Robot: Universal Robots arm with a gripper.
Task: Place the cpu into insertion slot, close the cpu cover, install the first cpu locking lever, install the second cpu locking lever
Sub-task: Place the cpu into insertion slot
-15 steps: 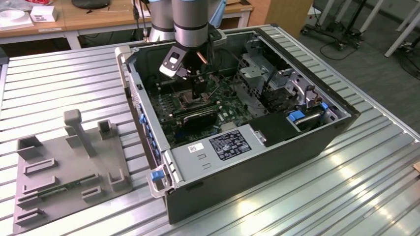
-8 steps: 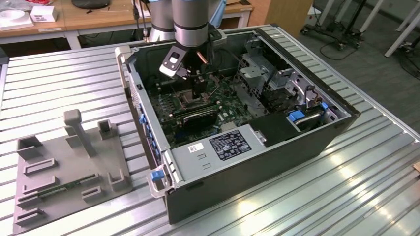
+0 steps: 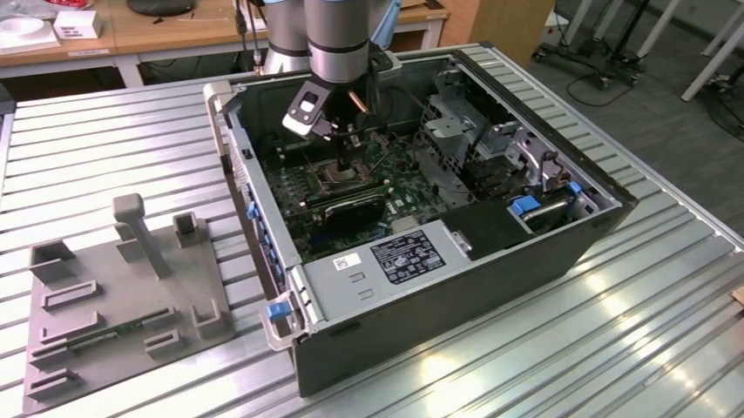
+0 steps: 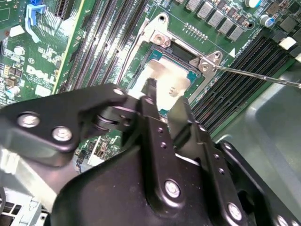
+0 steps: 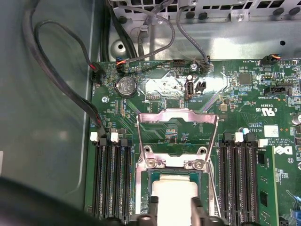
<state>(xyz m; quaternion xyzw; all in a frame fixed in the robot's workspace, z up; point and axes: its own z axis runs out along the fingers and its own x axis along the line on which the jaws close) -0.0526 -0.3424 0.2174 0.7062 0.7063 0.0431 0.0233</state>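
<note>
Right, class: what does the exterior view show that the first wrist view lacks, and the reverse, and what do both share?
Exterior view, not the first wrist view: the open computer case on the slatted table, the grey fixture plate at the exterior view's left, and the robot arm. First wrist view, not the exterior: the coin cell battery, the raised cpu cover, the pale cpu face. Both: the green motherboard, the insertion slot and the gripper above it.
</note>
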